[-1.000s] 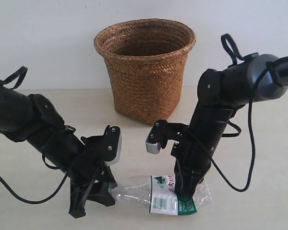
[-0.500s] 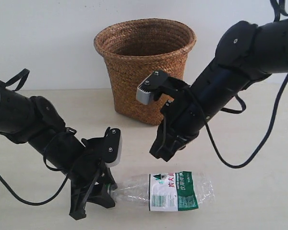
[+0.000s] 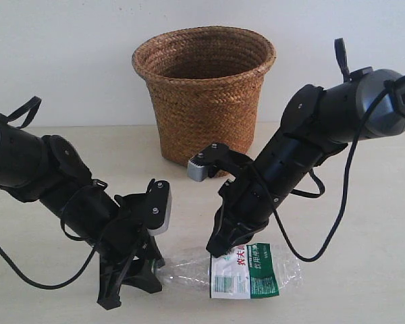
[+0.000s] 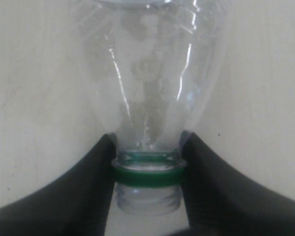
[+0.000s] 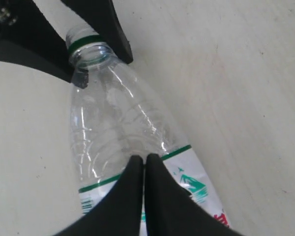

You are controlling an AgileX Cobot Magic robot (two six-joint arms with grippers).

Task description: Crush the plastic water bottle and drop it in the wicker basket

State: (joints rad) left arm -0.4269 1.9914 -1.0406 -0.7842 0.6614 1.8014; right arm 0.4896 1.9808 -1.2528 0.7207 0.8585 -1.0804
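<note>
The plastic water bottle [image 3: 253, 270] lies on its side on the table, clear and ribbed with a green-and-white label. Its threaded mouth is bare, with only a green ring [image 4: 146, 176] below it. My left gripper [image 3: 150, 268] is shut on the bottle's neck [image 4: 148, 147], one black finger on each side. My right gripper [image 3: 219, 250] is shut, its fingertips together and touching the bottle's top at the label's edge [image 5: 144, 160]. The wicker basket [image 3: 206, 101] stands upright behind both arms, apart from them.
The left gripper's black fingers [image 5: 110, 29] show at the bottle's mouth in the right wrist view. The pale table [image 3: 364, 223] runs back to a white wall. Black cables loop off both arms.
A second ago the right gripper pressed on the label's far end. It then lifted up toward the basket and has now come back down onto the label's near edge. The left gripper kept its hold.
</note>
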